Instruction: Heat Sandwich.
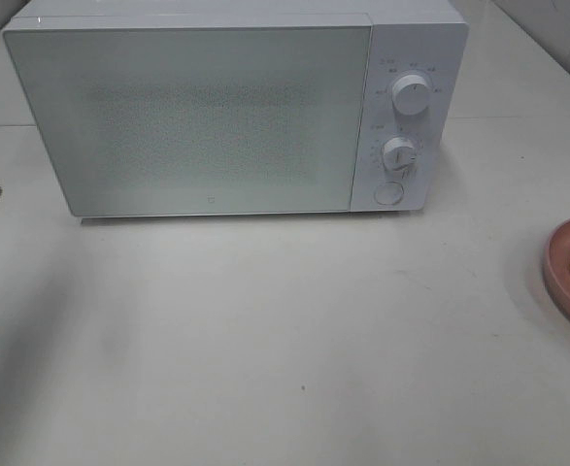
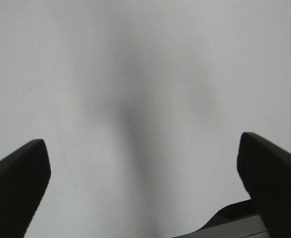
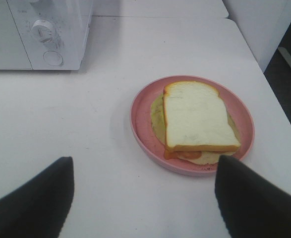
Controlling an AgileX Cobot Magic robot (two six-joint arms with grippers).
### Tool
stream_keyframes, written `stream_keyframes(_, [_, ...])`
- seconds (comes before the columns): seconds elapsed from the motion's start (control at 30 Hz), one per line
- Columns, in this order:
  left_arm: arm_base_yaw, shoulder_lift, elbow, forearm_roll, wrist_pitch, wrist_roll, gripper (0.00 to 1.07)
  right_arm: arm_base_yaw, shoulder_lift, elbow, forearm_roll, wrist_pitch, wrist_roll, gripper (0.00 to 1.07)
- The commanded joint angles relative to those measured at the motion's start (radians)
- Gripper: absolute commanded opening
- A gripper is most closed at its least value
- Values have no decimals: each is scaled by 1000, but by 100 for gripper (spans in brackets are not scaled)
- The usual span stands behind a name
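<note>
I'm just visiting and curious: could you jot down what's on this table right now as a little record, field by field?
Appliance: white microwave, door shut, two dials and a round button on its right panel
Food: sandwich lying on the pink plate
Plate position: at the right edge of the overhead view, apart from the microwave
Left gripper: open, empty, only bare white table below it
Right gripper: open, empty, short of the plate, touching nothing
Progress: sandwich not yet picked up

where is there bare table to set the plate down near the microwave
Bare table spans the whole front of the microwave, out to the plate at the right edge. Crowded only there, where the sandwich sits.
</note>
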Motion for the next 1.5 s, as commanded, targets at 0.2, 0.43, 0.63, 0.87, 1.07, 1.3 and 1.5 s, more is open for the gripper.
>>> stream_keyframes(0.2, [163, -178, 123, -12, 52, 4, 98, -7, -29, 2, -4, -8, -6, 75])
stream_keyframes(0.43, [186, -346, 212, -7, 117, 3, 98, -7, -29, 2, -4, -8, -6, 75])
stream_keyframes(0.63, [186, -503, 313, -4, 129, 13, 98, -7, -29, 2, -4, -8, -7, 75])
stream_keyframes(0.87, [186, -716, 415, -4, 122, 16, 98, -7, -29, 2, -4, -8, -7, 75])
stream_keyframes(1.07, [186, -914, 486, -2, 128, 15, 98, -7, -29, 2, -4, -8, -7, 75])
stream_keyframes(1.3, [186, -1082, 488, -2, 127, 12, 98, -7, -29, 2, -4, -8, -7, 75])
stream_keyframes(1.5, [186, -1239, 488, -4, 127, 12, 98, -7, -29, 2, -4, -8, -6, 75])
